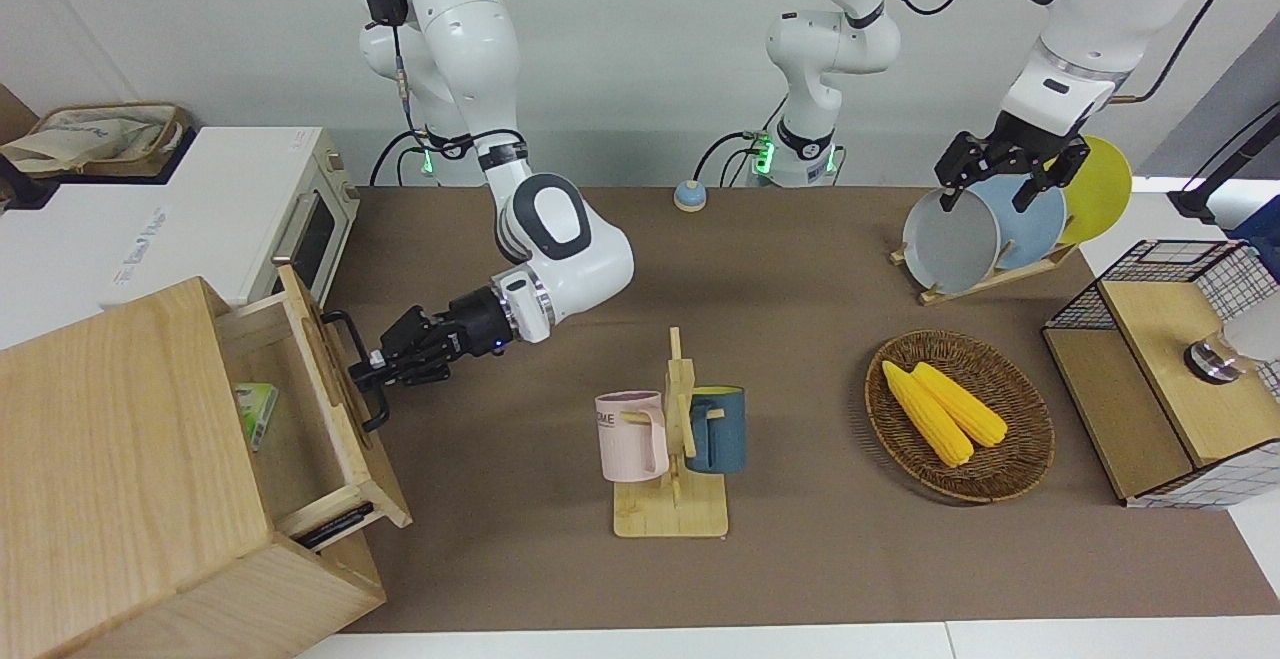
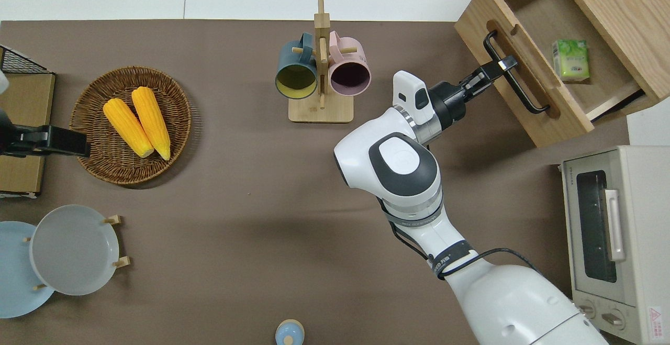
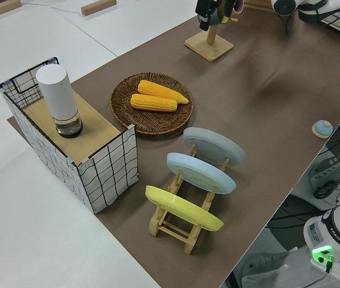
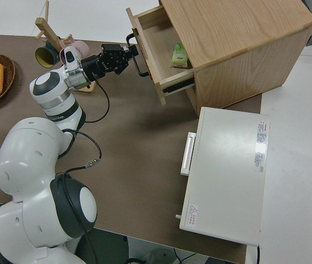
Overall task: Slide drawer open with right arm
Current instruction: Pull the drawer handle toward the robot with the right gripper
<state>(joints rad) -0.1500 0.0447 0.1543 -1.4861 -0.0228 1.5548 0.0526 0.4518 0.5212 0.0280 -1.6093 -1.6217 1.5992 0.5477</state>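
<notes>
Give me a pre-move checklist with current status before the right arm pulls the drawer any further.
1. Right gripper closed on the drawer handle: ok, fingers clamp the bar near its middle.
2. Drawer already sliding: ok, part way out of the wooden box.
3. Pull path on the table: ok, the mug rack stands apart from the arm.
4. Green packet inside the drawer: ok, lying flat, away from the front.
5. How far the rail still runs: cannot tell.
6. Left arm: ok, parked.
</notes>
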